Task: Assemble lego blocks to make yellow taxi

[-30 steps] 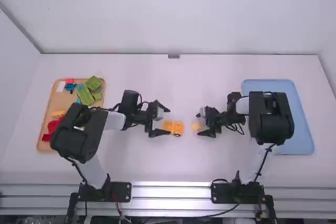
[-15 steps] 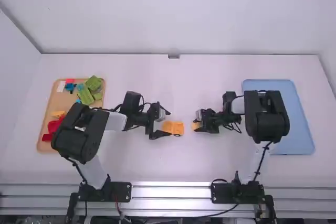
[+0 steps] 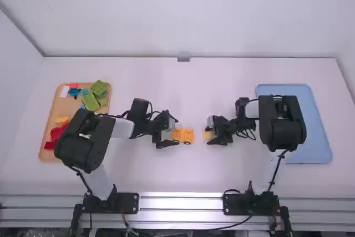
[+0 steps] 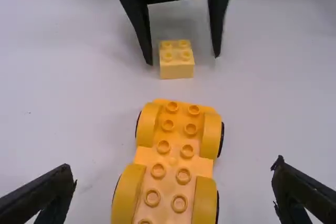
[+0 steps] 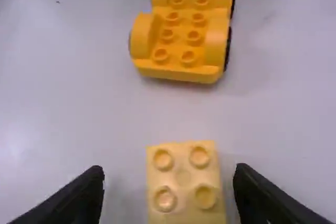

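Note:
My left gripper (image 3: 176, 131) stands open at the left end of the yellow wheeled base (image 3: 188, 136). Right of that base, my right gripper (image 3: 209, 132) is open around the small yellow block (image 3: 208, 135). In the left wrist view, the wheeled base (image 4: 174, 153) lies studs up between the wide-apart fingers of my left gripper (image 4: 173, 179); beyond it, the block (image 4: 177, 71) sits between the other gripper's fingers. The right wrist view has the two-by-two block (image 5: 183, 184) between the spread fingers of my right gripper (image 5: 169, 173), and the wheeled base (image 5: 178, 40) farther off, apart from it.
At the far left a tan tray (image 3: 49, 137) holds green, red, blue and yellow pieces, partly behind the left arm. A blue tray (image 3: 316, 131) lies at the right, partly under the right arm. White walls bound the table's back and sides.
The right gripper has closed partway, with its fingers to either side of the small block. The left gripper has shifted only slightly, and the wheeled base looks unmoved.

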Robot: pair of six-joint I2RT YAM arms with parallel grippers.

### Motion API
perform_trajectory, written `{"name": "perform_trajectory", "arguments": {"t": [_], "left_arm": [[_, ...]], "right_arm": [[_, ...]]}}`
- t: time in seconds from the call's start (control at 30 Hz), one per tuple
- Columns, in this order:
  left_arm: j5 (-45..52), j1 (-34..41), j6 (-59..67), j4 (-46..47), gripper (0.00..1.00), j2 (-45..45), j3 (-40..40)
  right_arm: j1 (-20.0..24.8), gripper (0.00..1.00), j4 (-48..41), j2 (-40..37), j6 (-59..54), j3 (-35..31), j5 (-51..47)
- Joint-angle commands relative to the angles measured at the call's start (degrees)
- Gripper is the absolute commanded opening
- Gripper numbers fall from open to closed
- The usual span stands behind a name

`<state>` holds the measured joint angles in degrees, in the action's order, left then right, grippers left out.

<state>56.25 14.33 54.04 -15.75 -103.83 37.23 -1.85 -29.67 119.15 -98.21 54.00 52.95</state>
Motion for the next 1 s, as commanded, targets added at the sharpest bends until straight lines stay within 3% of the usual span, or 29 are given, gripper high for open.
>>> {"name": "perform_trajectory", "arguments": {"t": [0.0, 0.23, 0.43, 0.63, 0.7, 0.83, 0.97], "left_arm": [[0.2, 0.5, 0.7, 0.8, 0.99, -1.0, 0.4], [0.2, 0.5, 0.2, 2.2, 0.99, -1.0, 0.4], [1.4, 0.7, -1.4, 1.6, 0.99, -1.0, 0.4], [1.3, 1.0, 0.7, 2.1, 0.99, -1.0, 0.4], [1.2, 1.2, 2.2, 2.5, 0.99, -1.0, 0.3], [0.7, 1.2, 3.5, 1.9, 0.99, -1.1, 0.3], [-1.7, 1.4, 3.5, -1.9, 0.99, -3.1, 0.4]], "right_arm": [[0.0, 0.54, 2.6, 0.9, -0.6, -1.8, 0.7], [5.1, 0.56, 14.7, 0.9, 2.8, -8.3, 9.3], [5.0, 0.46, 24.0, 0.9, 8.0, -12.6, 10.1], [3.4, 0.32, 25.4, 0.7, 8.0, -13.1, 10.0], [3.6, 0.25, 24.6, 0.7, 8.0, -12.8, 10.3], [4.9, 0.22, 17.1, 0.2, 7.8, -9.6, 12.5], [5.0, 0.18, -3.5, -2.6, -3.8, -2.6, 13.3]]}}
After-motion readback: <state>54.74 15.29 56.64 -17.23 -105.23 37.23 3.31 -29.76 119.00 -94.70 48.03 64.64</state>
